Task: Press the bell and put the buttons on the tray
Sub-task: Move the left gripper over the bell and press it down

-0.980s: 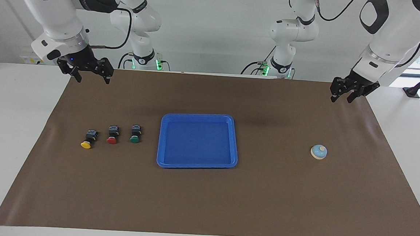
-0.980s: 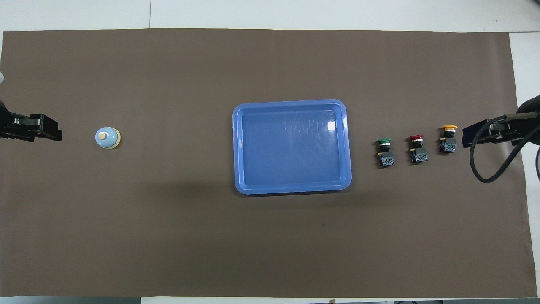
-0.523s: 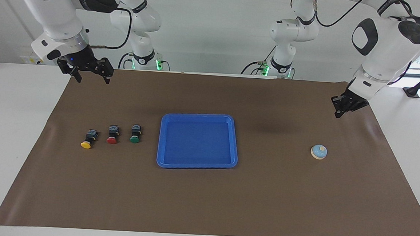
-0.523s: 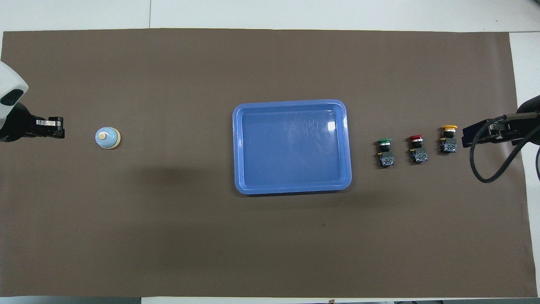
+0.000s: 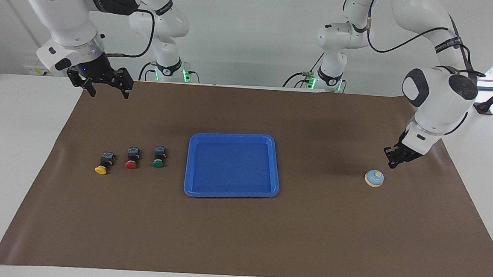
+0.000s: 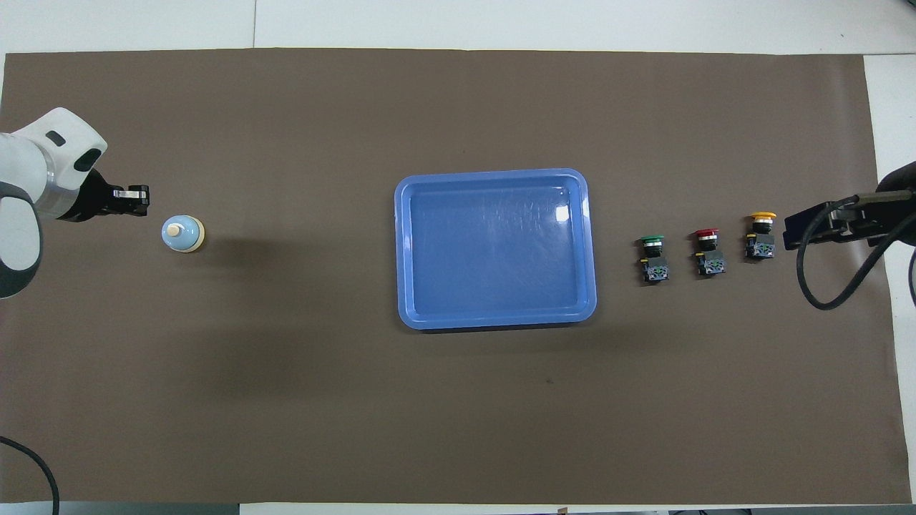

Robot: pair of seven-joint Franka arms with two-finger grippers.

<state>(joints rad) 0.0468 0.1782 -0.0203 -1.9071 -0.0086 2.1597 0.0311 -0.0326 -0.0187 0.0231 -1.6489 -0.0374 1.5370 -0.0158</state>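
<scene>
The light-blue bell (image 5: 374, 178) stands on the brown mat toward the left arm's end; it also shows in the overhead view (image 6: 183, 234). My left gripper (image 5: 392, 163) hangs low just beside the bell, apart from it, fingers shut and empty (image 6: 137, 200). The blue tray (image 5: 229, 193) lies empty at the mat's middle (image 6: 494, 173). The yellow button (image 5: 102, 166), red button (image 5: 131, 161) and green button (image 5: 158, 161) lie in a row toward the right arm's end. My right gripper (image 5: 108, 90) waits open, raised over the mat's end.
A brown mat (image 5: 240, 241) covers most of the white table. In the overhead view the green (image 6: 653, 257), red (image 6: 708, 250) and yellow (image 6: 761, 236) buttons lie between the tray and my right gripper (image 6: 794, 232).
My left arm has swung down from the mat's side edge to just beside the bell, and its fingers have closed. The right arm, bell, buttons and tray have not moved.
</scene>
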